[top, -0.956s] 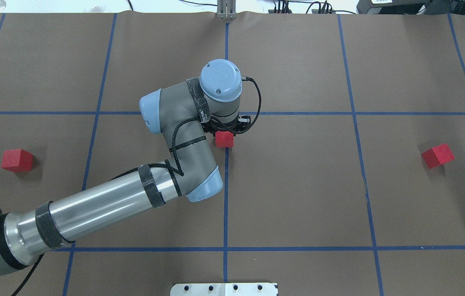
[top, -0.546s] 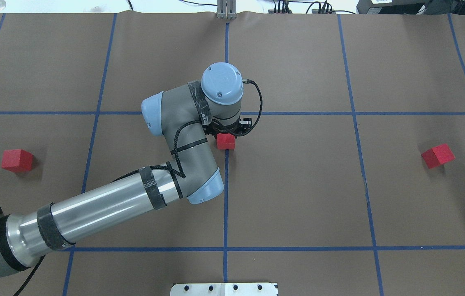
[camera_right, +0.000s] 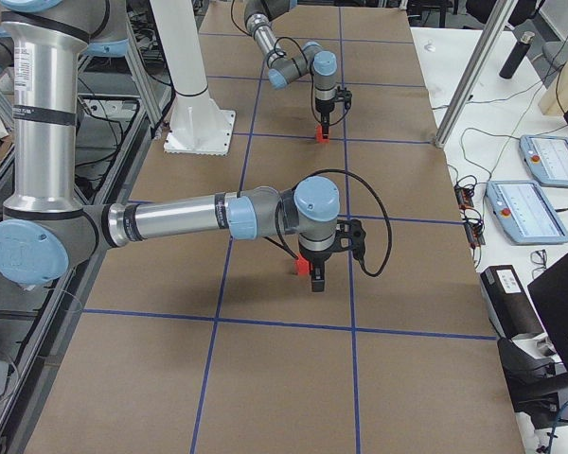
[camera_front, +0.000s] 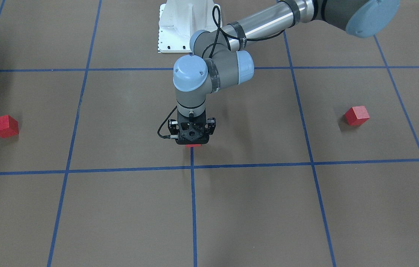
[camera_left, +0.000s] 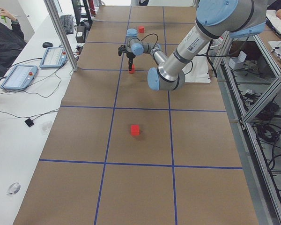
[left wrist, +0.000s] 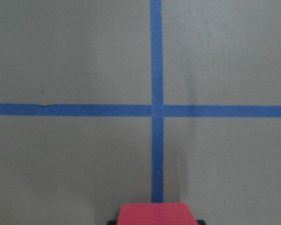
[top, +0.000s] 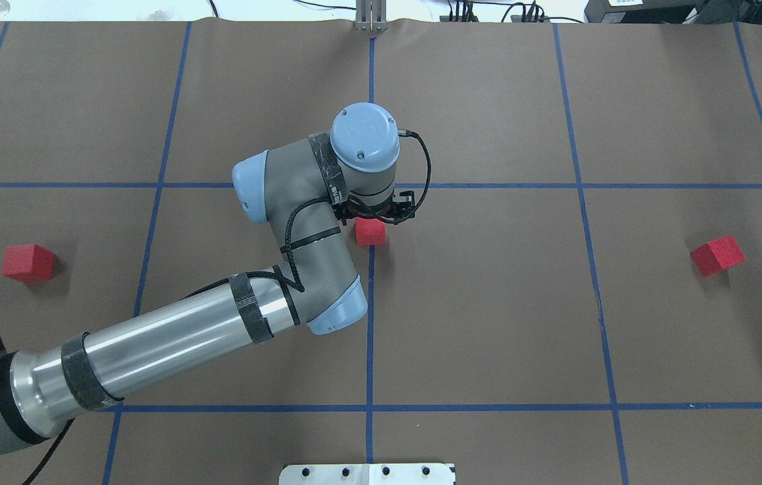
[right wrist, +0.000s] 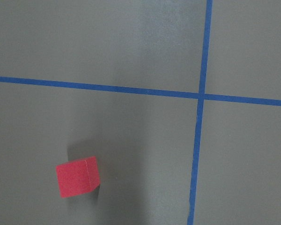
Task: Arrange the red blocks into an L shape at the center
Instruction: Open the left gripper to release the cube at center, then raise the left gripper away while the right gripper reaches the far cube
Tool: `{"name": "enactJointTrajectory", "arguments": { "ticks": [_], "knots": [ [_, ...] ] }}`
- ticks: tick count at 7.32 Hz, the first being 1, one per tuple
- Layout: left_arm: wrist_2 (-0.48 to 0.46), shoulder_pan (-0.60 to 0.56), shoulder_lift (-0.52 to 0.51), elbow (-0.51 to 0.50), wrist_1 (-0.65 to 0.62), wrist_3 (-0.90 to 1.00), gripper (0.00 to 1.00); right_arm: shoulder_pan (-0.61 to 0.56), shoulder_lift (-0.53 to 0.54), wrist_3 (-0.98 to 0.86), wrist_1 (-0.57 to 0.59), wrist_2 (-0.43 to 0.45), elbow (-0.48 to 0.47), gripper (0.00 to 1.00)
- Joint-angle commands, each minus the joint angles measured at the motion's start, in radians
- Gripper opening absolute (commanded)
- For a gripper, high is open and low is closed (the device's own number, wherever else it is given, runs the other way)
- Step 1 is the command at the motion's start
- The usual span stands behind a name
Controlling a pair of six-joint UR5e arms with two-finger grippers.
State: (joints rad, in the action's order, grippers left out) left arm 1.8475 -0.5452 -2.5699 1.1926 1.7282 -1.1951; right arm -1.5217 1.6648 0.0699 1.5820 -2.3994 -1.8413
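Note:
My left gripper [top: 370,223] points straight down over the center [top: 394,283] and is opening around a red block [top: 370,233], at or just above the brown surface on the middle blue line. That block shows at the bottom of the left wrist view [left wrist: 157,213] and under the gripper [camera_front: 193,142] in the front view [camera_front: 193,145]. A second red block [top: 28,262] lies far left. A third [top: 717,255] lies far right and shows in the right wrist view [right wrist: 77,176]. My right gripper [camera_right: 316,279] shows only in the exterior right view, so I cannot tell whether it is open or shut.
The white metal base [top: 367,473] sits at the near edge. A metal post [top: 370,17] stands at the far edge on the middle line. Blue tape lines cross just beyond the released block [left wrist: 156,110]. Tablets [camera_right: 540,156] lie on a side table.
My left gripper has opened wider around the red block on the middle line. The two outer blocks have not moved.

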Motion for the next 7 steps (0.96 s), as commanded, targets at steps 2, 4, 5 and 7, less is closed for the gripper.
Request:
{"name": "enactJointTrajectory", "arguments": {
  "ticks": [2, 4, 5, 7],
  "knots": [
    [0.005, -0.079, 0.016, 0.132, -0.021, 0.002, 0.99, 0.026, -0.057, 0.02, 0.009, 0.003, 0.008, 0.99],
    [0.028, -0.134, 0.12, 0.282, -0.09, 0.049, 0.99, 0.199, -0.071, 0.195, -0.066, 0.006, 0.001, 0.99],
    [0.036, -0.159, 0.176, 0.359, -0.123, 0.096, 0.99, 0.26, -0.059, 0.306, -0.174, 0.015, 0.022, 0.99],
    [0.036, -0.179, 0.22, 0.406, -0.133, 0.129, 0.99, 0.354, -0.051, 0.363, -0.354, 0.072, 0.114, 0.99]
  ]
}}
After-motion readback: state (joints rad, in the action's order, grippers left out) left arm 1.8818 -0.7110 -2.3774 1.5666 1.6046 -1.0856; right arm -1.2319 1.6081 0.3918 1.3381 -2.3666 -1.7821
